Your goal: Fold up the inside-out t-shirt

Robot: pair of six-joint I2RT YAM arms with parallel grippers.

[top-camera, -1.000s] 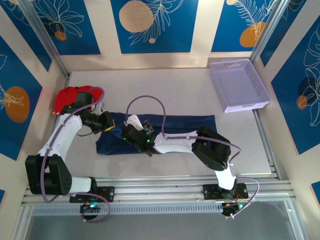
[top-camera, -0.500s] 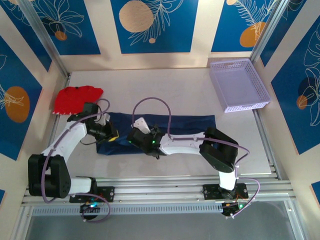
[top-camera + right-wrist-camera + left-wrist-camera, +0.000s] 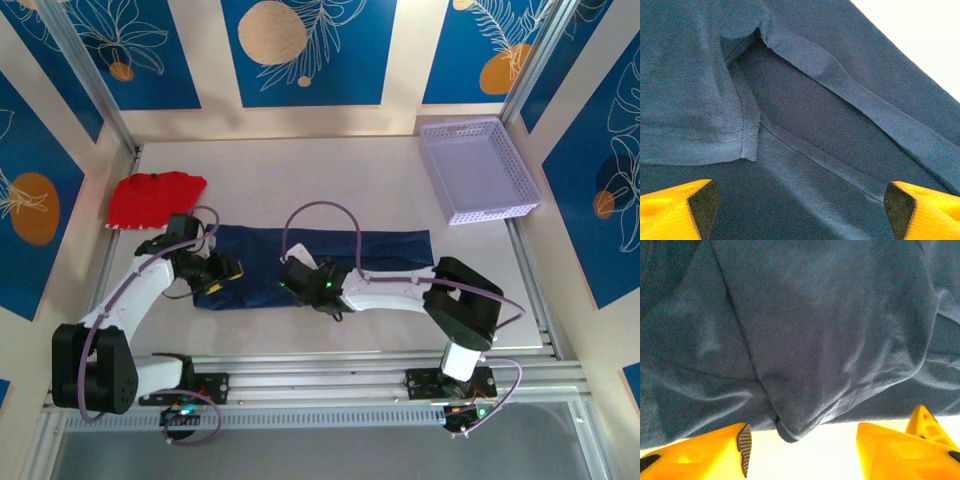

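On the bench [image 3: 300, 180], navy t-shirt [image 3: 380, 245] in a long band
Left pincer [image 3: 802, 442] spread at its edge; right pincer [image 3: 800, 202] spread wide over seams

Top camera looks down from behind; wrist cameras face the same t-shirt [image 3: 395, 245] closely.

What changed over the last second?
Left gripper slid nearer over the navy t-shirt's left end; right gripper shifted rightward and nearer over its middle. Both are open, gripping nothing. T-shirt, red garment and lavender basket stayed put.
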